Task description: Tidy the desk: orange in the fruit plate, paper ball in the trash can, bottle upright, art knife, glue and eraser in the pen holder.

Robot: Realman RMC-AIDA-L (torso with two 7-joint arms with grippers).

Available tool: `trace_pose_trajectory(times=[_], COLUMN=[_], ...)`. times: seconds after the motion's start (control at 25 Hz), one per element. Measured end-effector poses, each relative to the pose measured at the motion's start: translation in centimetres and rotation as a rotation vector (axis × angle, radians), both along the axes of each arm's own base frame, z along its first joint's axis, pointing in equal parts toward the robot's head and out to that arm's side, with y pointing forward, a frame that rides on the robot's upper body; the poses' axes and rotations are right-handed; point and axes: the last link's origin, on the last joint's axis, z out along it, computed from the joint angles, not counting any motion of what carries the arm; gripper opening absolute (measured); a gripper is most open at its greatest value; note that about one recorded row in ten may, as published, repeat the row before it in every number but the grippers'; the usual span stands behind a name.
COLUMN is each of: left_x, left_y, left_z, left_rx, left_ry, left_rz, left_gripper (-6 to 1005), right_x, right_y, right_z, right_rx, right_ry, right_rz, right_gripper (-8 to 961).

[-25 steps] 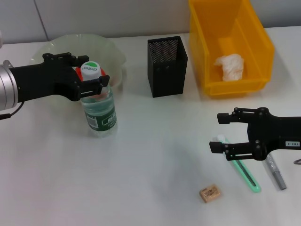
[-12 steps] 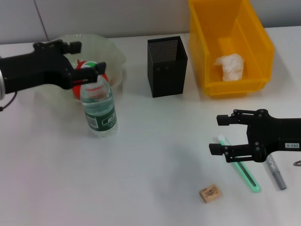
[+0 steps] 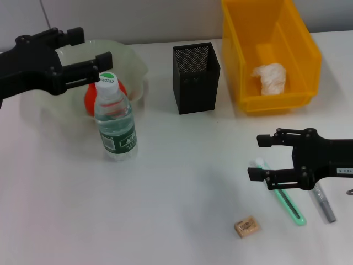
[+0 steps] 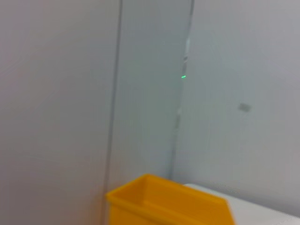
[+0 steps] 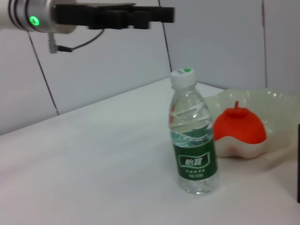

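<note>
White bench point(image 3: 165, 182) seen from above. Standing upright near the left side: clear bottle point(image 3: 115, 122) with green label, cap on, touched by nothing. Just behind it: pale green fruit plate point(image 3: 135, 66) holding the orange point(image 3: 94, 99). At the back centre: black mesh pen holder point(image 3: 196, 77). To its right: yellow trash can point(image 3: 270, 52) with the paper ball point(image 3: 270, 77) already inside.

Left pincer point(image 3: 91, 58) raised above the fruit plate, up and to the left of the bottle cap, fingers spread wide, holding nothing. Right pincer point(image 3: 259, 157) low over the bench at the right, fingers spread wide and empty, straddling the top end of a green art knife point(image 3: 287, 201). Beside that knife: a grey pen-like stick point(image 3: 322, 204), probably the glue. Tan eraser point(image 3: 246, 227) lying apart, nearer the front edge.

Judged from this layout: orange, paper ball and bottle steps done; 3 small items left for the pen holder. Next move likely for the right pincer: lowering onto the thin green knife, closing squarely across it, lifting, then carrying it over the pen holder mouth before release.
</note>
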Motion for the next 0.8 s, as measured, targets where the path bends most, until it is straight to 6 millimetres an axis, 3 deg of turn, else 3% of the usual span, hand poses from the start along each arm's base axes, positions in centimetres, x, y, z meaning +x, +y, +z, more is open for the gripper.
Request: trace_pose_trajectory(times=[0.48,0.6,0.8], left_x=[0.8,0.2,-1.1], left_y=[-2.3,-3.4,-3.4], left_z=[-1.5,-2.3,-3.2], left_rx=[-0.179,-0.206,-0.204], left_ry=[0.011,0.019,-0.010], left_rz=[-0.211,-0.295,-0.293], left_gripper=[810,810,810], right_x=[0.9,1.1,0.6], right_y=[0.7,1.4,2.7], right_z=[2.3,3.2,4.2], right_rx=[0.081,0.090,0.081], right_ry=[-0.002,-0.067,-0.121], right_rz=[-0.064,-0.095,-0.149], right_gripper=[822,821,820])
